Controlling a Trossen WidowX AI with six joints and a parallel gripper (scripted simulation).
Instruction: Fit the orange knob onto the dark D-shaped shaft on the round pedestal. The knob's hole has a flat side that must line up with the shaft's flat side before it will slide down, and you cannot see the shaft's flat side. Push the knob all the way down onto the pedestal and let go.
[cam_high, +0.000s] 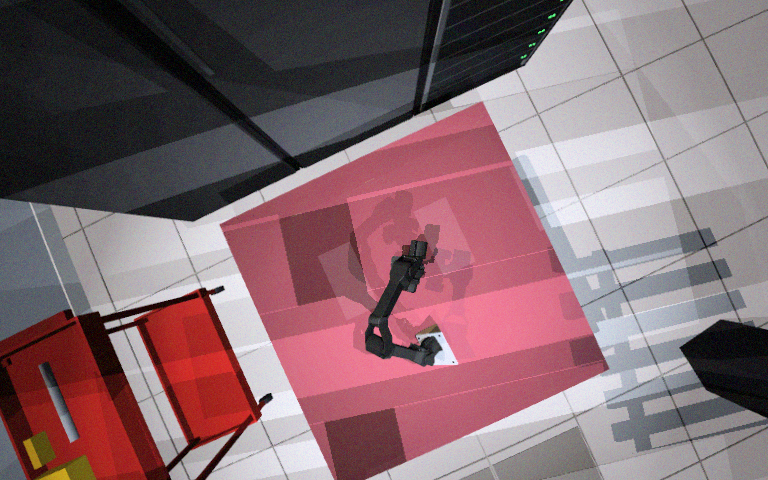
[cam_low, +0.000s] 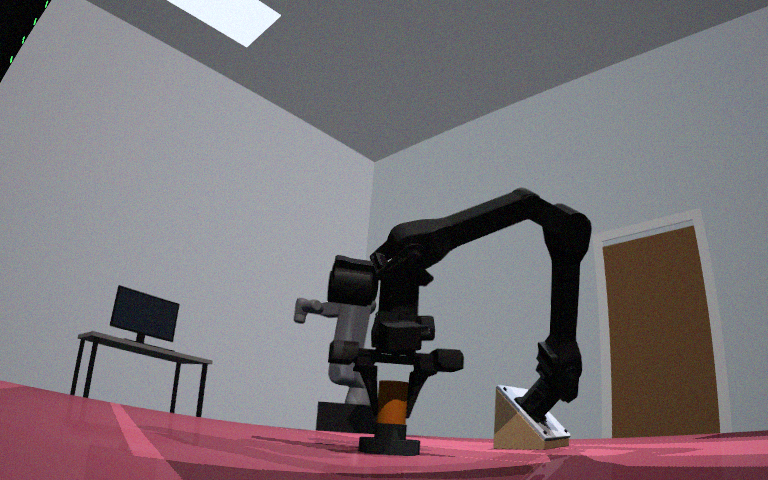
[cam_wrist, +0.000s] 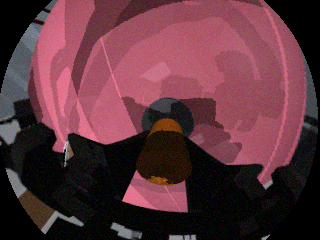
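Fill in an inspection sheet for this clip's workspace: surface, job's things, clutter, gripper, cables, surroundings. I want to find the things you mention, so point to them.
Surface: pink top (cam_high: 509, 294) (cam_low: 84, 430) (cam_wrist: 150, 50), crossed by shadows.
Job's things: orange knob (cam_low: 391, 408) (cam_wrist: 164, 156) upright over the dark round pedestal (cam_low: 389, 446) (cam_wrist: 155, 108); shaft's flat side not visible, seating cannot be told.
Clutter: nothing seen near the pedestal.
Gripper: the gripper (cam_low: 392, 396) (cam_wrist: 166, 136) is closed on the knob.
Cables: nothing seen.
Surroundings: red cart (cam_high: 127, 390), monitor (cam_low: 144, 313) on a desk (cam_low: 152, 352), brown door (cam_low: 659, 339), another robot arm (cam_low: 352, 328) behind.
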